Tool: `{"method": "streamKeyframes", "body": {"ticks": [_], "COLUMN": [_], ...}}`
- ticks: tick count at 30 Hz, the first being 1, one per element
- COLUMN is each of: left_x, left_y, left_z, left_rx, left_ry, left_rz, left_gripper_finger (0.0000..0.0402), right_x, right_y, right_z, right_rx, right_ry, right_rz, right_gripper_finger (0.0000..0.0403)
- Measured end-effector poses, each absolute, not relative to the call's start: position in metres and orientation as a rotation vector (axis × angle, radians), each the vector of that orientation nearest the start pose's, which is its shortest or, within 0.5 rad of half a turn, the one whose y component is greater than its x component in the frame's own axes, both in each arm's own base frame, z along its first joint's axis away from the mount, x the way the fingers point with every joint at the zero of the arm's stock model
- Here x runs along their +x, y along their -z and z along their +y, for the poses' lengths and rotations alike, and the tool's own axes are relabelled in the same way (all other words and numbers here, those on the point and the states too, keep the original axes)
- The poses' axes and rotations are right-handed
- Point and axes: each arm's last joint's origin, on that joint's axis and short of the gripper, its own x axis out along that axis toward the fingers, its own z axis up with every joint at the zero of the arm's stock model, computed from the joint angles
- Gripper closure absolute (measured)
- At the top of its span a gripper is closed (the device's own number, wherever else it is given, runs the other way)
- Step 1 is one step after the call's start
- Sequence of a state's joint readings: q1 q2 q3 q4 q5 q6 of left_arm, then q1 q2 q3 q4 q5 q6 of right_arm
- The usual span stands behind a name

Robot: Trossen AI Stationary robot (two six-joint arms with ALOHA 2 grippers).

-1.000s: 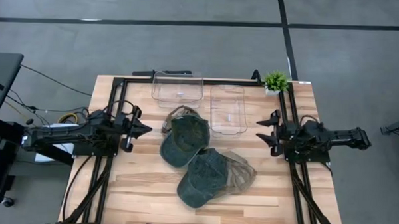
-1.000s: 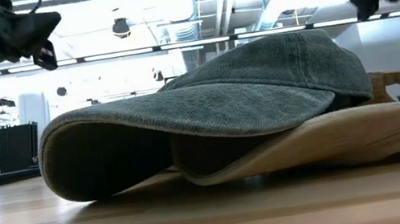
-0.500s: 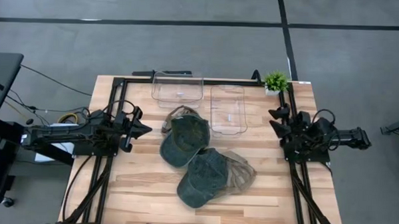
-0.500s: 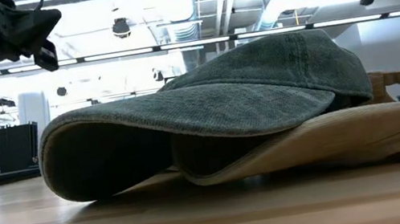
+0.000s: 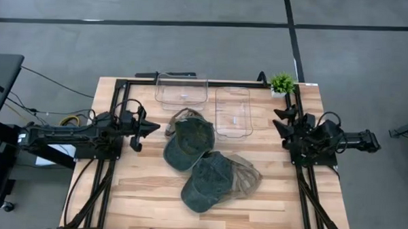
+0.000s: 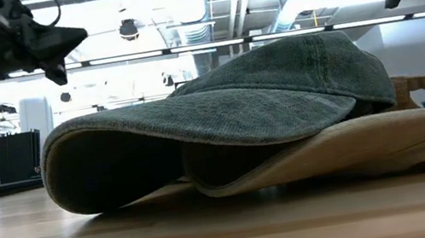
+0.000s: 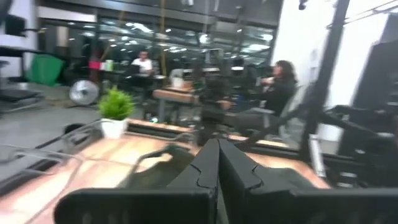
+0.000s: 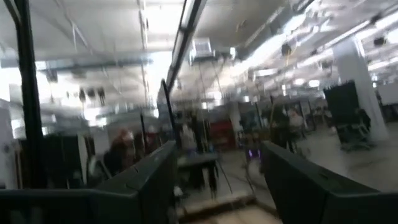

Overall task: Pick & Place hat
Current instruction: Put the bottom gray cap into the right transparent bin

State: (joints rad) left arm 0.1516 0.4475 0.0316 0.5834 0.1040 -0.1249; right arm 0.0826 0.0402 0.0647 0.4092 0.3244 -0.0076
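On the counter (image 5: 140,194), beside a green hat (image 5: 189,142), the closed left pincer (image 5: 153,128) hovers in approach and must open next, while the right pincer (image 5: 280,119) waits, spread.

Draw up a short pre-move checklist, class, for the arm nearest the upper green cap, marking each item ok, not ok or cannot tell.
1. Left gripper open for grasping: not ok, shut.
2. Left gripper aimed at upper green cap: ok, beside it.
3. Cap free of other hats: ok, apart from lower green cap.
4. Clear bins empty: ok.
5. Right gripper out of the way: ok, open at the table's right edge.
6. Tan cap pinned underneath: ok, under lower cap only.
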Motion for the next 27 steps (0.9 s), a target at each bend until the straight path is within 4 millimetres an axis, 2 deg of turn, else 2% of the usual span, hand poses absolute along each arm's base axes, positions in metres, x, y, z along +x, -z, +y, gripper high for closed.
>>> {"method": "streamKeyframes", "body": {"ticks": [8, 14, 18, 23, 27], "left_x": [0.161, 0.188, 0.195, 0.197, 0.197], "left_y": [-0.207, -0.196, -0.185, -0.181, -0.182], "left_z": [0.022, 0.031, 0.030, 0.024, 0.016], "left_rx": [0.021, 0.022, -0.013, -0.050, -0.054], "left_ry": [-0.057, -0.064, 0.027, 0.139, 0.221], "left_rz": [-0.009, 0.179, 0.242, 0.263, 0.261], "left_gripper_finger": [0.0395, 0.0395, 0.0395, 0.0393, 0.0368], "right_x": [0.109, 0.133, 0.148, 0.168, 0.184], "right_y": [-0.225, -0.223, -0.224, -0.226, -0.226], "right_z": [0.000, 0.006, 0.014, 0.028, 0.041], "right_rx": [0.014, -0.026, -0.045, -0.074, -0.085], "right_ry": [0.233, 0.204, 0.164, 0.100, 0.071], "right_rz": [-0.074, 0.119, 0.189, 0.271, 0.326], "right_gripper_finger": [0.0181, 0.0181, 0.0182, 0.0182, 0.0182]}}
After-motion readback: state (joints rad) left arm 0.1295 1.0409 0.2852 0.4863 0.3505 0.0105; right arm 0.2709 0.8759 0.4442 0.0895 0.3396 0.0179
